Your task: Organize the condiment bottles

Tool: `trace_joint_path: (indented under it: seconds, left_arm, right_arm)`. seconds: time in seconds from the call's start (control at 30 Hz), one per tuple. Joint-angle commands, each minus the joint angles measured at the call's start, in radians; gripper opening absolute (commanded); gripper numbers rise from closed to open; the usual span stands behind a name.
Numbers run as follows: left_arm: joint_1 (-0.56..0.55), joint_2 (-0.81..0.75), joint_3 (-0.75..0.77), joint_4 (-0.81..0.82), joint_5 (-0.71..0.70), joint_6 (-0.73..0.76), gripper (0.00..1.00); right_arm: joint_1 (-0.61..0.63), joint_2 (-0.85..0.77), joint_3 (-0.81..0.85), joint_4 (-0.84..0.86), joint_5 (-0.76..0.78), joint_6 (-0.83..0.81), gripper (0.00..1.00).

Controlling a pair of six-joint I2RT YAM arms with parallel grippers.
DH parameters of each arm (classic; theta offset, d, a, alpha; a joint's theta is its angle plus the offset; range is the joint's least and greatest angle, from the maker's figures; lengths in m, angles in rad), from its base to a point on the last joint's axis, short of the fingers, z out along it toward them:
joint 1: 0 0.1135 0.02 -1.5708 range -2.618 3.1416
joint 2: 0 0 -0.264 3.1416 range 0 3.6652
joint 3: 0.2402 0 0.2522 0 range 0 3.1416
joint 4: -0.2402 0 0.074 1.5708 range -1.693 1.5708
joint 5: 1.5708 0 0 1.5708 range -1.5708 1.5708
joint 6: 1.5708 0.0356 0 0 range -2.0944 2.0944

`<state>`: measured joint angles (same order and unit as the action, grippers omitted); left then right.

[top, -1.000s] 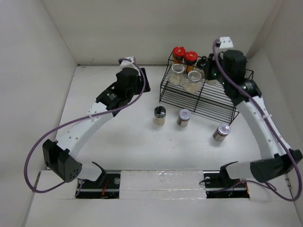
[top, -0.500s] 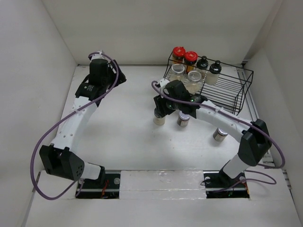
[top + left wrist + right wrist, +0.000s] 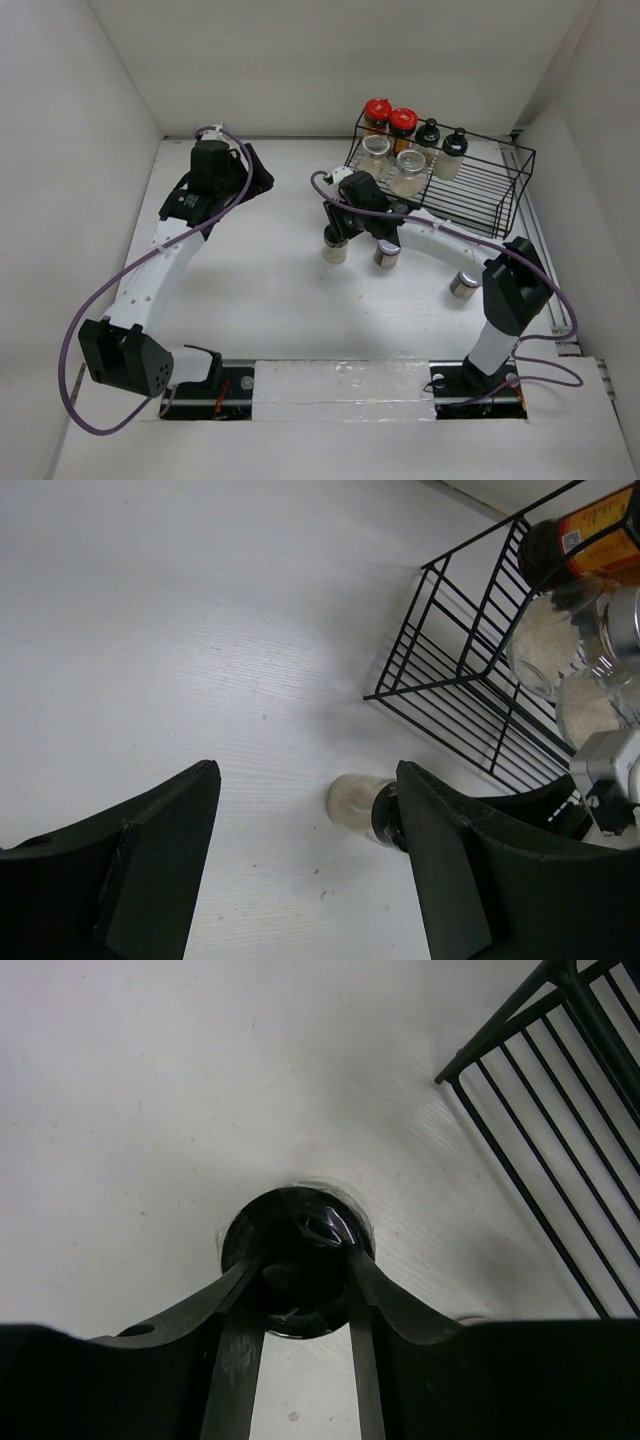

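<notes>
Right gripper (image 3: 338, 228), top view: positioned near mid-table directly over the black-lidded jar (image 3: 335, 253), which stands upright on the table (image 3: 260, 290) just off the 8 o'clock corner of the wire rack (image 3: 480, 200). First silver-lidded jar (image 3: 386, 257) stands just beside it at 3 o'clock, partly under the right forearm. Second silver-lidded jar (image 3: 462, 284) stands farther out at 4 o'clock, close to that arm's elbow. The rack occupies the table's 1 o'clock quarter and carries six containers: two red-lidded jars (image 3: 377, 112) (image 3: 403, 121) at its 11 o'clock corner, two black-capped bottles (image 3: 428, 133) (image 3: 453, 150) next along the back edge, and two clear-lidded jars (image 3: 375, 155) (image 3: 408, 172) in front of the red ones. Left gripper (image 3: 256, 172) is at the table's 10 o'clock, well apart from every jar. Left wrist view: its fingers (image 3: 150, 870) stand spread with bare table between them, nothing held. The black-lidded jar shows beyond at 5 o'clock, beige contents visible, its lid end running behind the finger at 4 o'clock. The rack's corner fills 2 o'clock with one red-lidded jar and the clear-lidded jars. Right wrist view: both fingers (image 3: 235, 1345) bear on opposite sides of the jar's black lid, no gap discernible, pinching it. Rack wires cross the frame at 2 o'clock.
</notes>
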<state>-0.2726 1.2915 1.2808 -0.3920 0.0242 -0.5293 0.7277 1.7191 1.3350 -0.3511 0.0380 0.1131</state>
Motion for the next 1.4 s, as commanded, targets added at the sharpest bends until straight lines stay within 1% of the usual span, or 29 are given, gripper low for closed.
trace_joint_path:
  seconds: [0.0, 0.03, 0.07, 0.1, 0.17, 0.3, 0.37, 0.43, 0.47, 0.5, 0.57, 0.6, 0.63, 0.67, 0.7, 0.77, 0.8, 0.83, 0.9, 0.93, 1.07, 1.17, 1.23, 1.27, 1.37]
  left_arm:
    - [0.003, -0.038, -0.024, 0.044, 0.048, -0.005, 0.67]
    - [0.003, -0.038, -0.024, 0.044, 0.048, -0.005, 0.67]
    - [0.003, -0.038, -0.024, 0.053, 0.048, -0.005, 0.67]
    - [0.003, -0.047, -0.024, 0.053, 0.048, -0.005, 0.67]
    - [0.003, -0.047, -0.035, 0.053, 0.048, -0.005, 0.67]
    - [0.003, -0.038, -0.054, 0.074, 0.078, -0.005, 0.67]
    - [0.003, -0.020, -0.054, 0.074, 0.111, 0.005, 0.67]
    - [0.003, 0.008, -0.054, 0.084, 0.132, 0.005, 0.67]
    - [0.003, 0.008, -0.054, 0.084, 0.146, 0.005, 0.67]
    - [0.003, 0.018, -0.054, 0.084, 0.146, 0.005, 0.67]
    - [-0.008, 0.019, -0.054, 0.105, 0.157, 0.005, 0.68]
    - [-0.008, 0.019, -0.054, 0.114, 0.157, 0.005, 0.68]
    - [-0.017, 0.019, -0.045, 0.123, 0.167, 0.005, 0.70]
    - [-0.017, 0.019, -0.044, 0.124, 0.168, 0.005, 0.70]
    - [-0.017, 0.019, -0.034, 0.133, 0.181, 0.005, 0.70]
    - [-0.028, 0.032, -0.020, 0.133, 0.195, 0.005, 0.70]
    - [-0.040, 0.046, -0.009, 0.143, 0.209, 0.014, 0.70]
    - [-0.040, 0.057, -0.009, 0.143, 0.229, 0.014, 0.71]
    - [-0.040, 0.068, 0.005, 0.172, 0.265, 0.014, 0.71]
    - [-0.040, 0.068, 0.005, 0.173, 0.275, 0.005, 0.71]
    - [-0.040, 0.078, 0.023, 0.182, 0.284, 0.005, 0.71]
    - [-0.040, 0.089, 0.034, 0.182, 0.284, 0.014, 0.71]
    - [-0.040, 0.089, 0.034, 0.182, 0.275, 0.014, 0.71]
    - [-0.040, 0.098, 0.034, 0.182, 0.275, 0.014, 0.71]
    - [-0.040, 0.109, 0.044, 0.182, 0.275, 0.023, 0.71]
  right_arm:
    - [0.018, 0.023, 0.052, 0.066, 0.042, 0.013, 0.41]
    - [0.018, 0.039, 0.067, 0.051, 0.042, 0.013, 0.32]
    - [0.018, 0.051, 0.091, 0.034, 0.051, 0.013, 0.19]
    - [0.018, 0.051, 0.092, 0.034, 0.060, 0.013, 0.14]
    - [0.029, 0.036, 0.092, 0.024, 0.069, 0.013, 0.06]
    - [0.029, -0.047, 0.121, 0.024, 0.079, 0.013, 0.00]
    - [0.029, -0.085, 0.153, -0.003, 0.069, 0.013, 0.00]
    - [0.029, -0.144, 0.229, -0.037, 0.060, 0.003, 0.00]
    - [0.004, -0.163, 0.262, -0.076, 0.060, 0.003, 0.00]
    - [-0.013, -0.205, 0.324, -0.089, 0.060, -0.007, 0.00]
    - [-0.063, -0.242, 0.384, -0.107, 0.042, -0.007, 0.00]
    - [-0.135, -0.256, 0.417, -0.132, 0.030, -0.007, 0.00]
    - [-0.178, -0.266, 0.488, -0.153, 0.001, -0.007, 0.00]
    - [-0.221, -0.266, 0.525, -0.176, -0.012, -0.007, 0.00]
    - [-0.300, -0.266, 0.555, -0.211, -0.012, -0.007, 0.00]
    - [-0.371, -0.266, 0.601, -0.223, 0.000, -0.007, 0.00]
    - [-0.410, -0.266, 0.613, -0.235, 0.010, -0.007, 0.00]
    - [-0.492, -0.266, 0.625, -0.244, 0.010, -0.007, 0.00]
    - [-0.568, -0.266, 0.648, -0.244, 0.010, -0.007, 0.00]
    - [-0.644, -0.266, 0.659, -0.255, -0.001, -0.007, 0.00]
    - [-0.792, -0.237, 0.696, -0.282, -0.029, -0.007, 0.00]
    - [-0.859, -0.202, 0.719, -0.305, -0.043, -0.007, 0.00]
    - [-0.886, -0.191, 0.698, -0.305, -0.033, -0.007, 0.00]
    - [-0.908, -0.178, 0.687, -0.305, -0.055, -0.007, 0.00]
    - [-0.918, -0.167, 0.655, -0.295, -0.055, -0.007, 0.00]
